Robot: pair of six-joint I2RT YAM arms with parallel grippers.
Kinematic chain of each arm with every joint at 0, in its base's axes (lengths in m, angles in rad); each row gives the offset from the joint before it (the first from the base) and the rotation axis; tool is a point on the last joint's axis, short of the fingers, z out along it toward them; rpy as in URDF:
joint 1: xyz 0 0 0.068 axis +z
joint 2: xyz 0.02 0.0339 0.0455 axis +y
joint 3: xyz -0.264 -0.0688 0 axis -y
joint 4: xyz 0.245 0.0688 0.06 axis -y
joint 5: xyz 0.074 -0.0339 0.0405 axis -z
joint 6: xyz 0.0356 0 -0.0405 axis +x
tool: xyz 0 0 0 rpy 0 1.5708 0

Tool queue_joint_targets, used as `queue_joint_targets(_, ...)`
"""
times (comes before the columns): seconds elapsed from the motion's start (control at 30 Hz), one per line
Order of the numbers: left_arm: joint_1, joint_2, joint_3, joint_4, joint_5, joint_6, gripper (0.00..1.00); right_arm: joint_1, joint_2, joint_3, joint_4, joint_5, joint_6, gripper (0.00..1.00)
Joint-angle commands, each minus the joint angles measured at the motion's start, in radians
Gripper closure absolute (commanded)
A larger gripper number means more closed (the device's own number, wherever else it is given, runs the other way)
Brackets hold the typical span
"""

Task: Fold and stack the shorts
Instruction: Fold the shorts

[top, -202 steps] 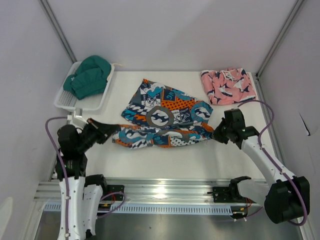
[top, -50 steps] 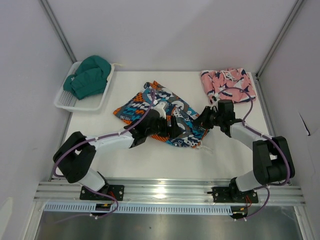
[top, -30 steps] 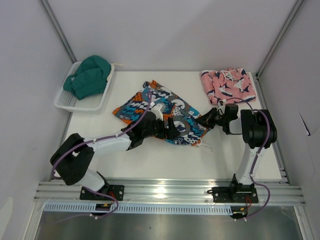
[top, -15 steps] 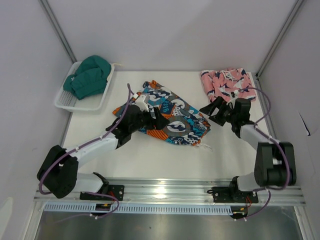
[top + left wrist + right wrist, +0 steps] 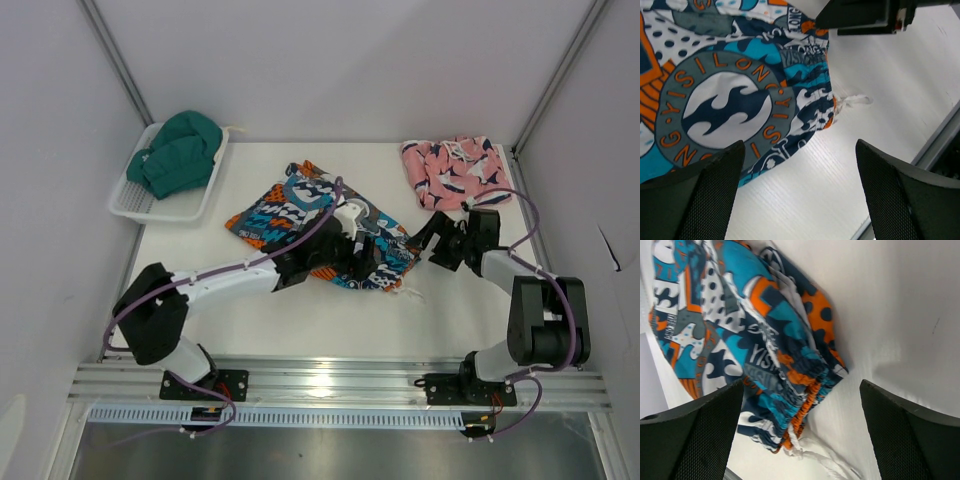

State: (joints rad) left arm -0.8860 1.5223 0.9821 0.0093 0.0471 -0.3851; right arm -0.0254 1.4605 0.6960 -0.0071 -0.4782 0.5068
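Note:
The teal, orange and navy patchwork shorts lie folded in the middle of the table. Their white drawstring trails off the near right corner. My left gripper hangs open over the folded bundle's right end. In its wrist view the shorts and drawstring sit beyond my left gripper, which holds nothing. My right gripper stands open just right of the bundle. Its wrist view shows the shorts' gathered waistband apart from my right gripper. The pink shark-print shorts lie at the back right.
A white basket holding green cloth stands at the back left. Metal frame posts rise at the back corners. The right arm's body shows at the top of the left wrist view.
My right gripper has gone from shut to open, letting go of the patchwork shorts' right edge and backing slightly right. My left arm swung left, then back over the bundle's right end.

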Motion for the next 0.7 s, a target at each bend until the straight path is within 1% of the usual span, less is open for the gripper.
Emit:
queue_joint_targets(0.0, -0.057, 0.074, 0.136, -0.103, -0.108, 0.092, 0.07, -0.002, 0.046, 0.010, 0.073, -0.014, -0.021, 0.01)
queue_joint_targets(0.13, -0.113, 0.168, 0.237, -0.161, -0.162, 0.129, 0.03, -0.002, 0.095, 0.007, 0.107, -0.036, -0.014, 0.01)
queue_joint_targets(0.2, -0.146, 0.228, 0.265, -0.196, -0.188, 0.149, 0.01, -0.002, 0.119, 0.005, 0.117, -0.045, -0.013, 0.00)
queue_joint_targets(0.23, -0.157, 0.251, 0.315, -0.212, -0.202, 0.153, 0.01, -0.002, 0.126, 0.004, 0.119, -0.048, -0.013, 0.01)
queue_joint_targets(0.4, -0.231, 0.380, 0.426, -0.321, -0.294, 0.180, 0.01, -0.001, 0.130, -0.015, 0.137, -0.071, -0.010, 0.01)
queue_joint_targets(0.5, -0.251, 0.437, 0.475, -0.359, -0.312, 0.178, 0.01, -0.001, 0.130, -0.016, 0.139, -0.076, -0.007, 0.01)
queue_joint_targets(0.67, -0.255, 0.489, 0.506, -0.362, -0.316, 0.164, 0.01, -0.001, 0.138, -0.013, 0.137, -0.085, -0.005, 0.02)
